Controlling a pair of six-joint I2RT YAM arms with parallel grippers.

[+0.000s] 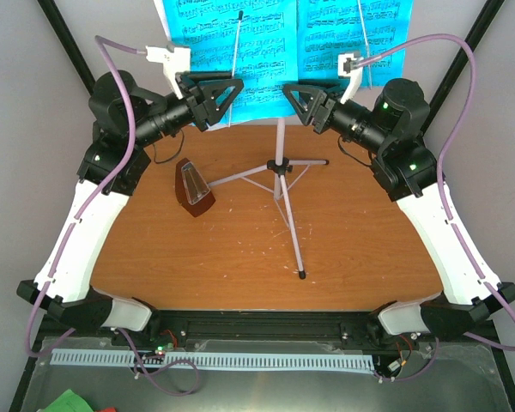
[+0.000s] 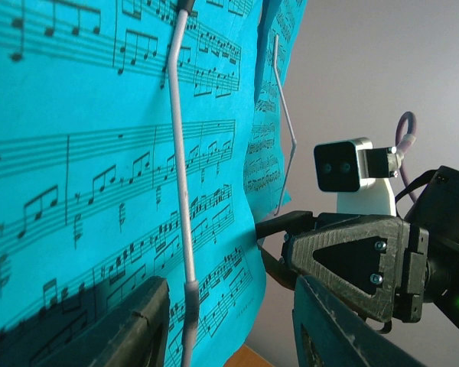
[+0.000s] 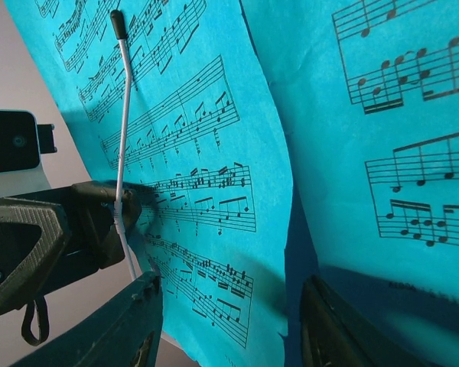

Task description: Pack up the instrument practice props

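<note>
Both sets of jaws parted, nothing clamped.
Near, on table (image 1: 240,257): metronome (image 1: 193,187) left of music stand (image 1: 281,167); far: left gripper (image 1: 213,96) and right gripper (image 1: 307,99) straddling lower edges of cyan pages (image 1: 232,43), wire holder (image 2: 180,153) inside left gap.

A robotics lab: left arm (image 1: 73,236) and right arm (image 1: 451,236) sit bolted beside a wooden surface (image 1: 240,257) between black frame (image 1: 69,43) and grey walls (image 1: 17,103).

The top view looks down from the near edge over the whole counter (image 1: 240,257). The 2 wrist views closely face the pages (image 2: 76,191), sharing their middle seam.
</note>
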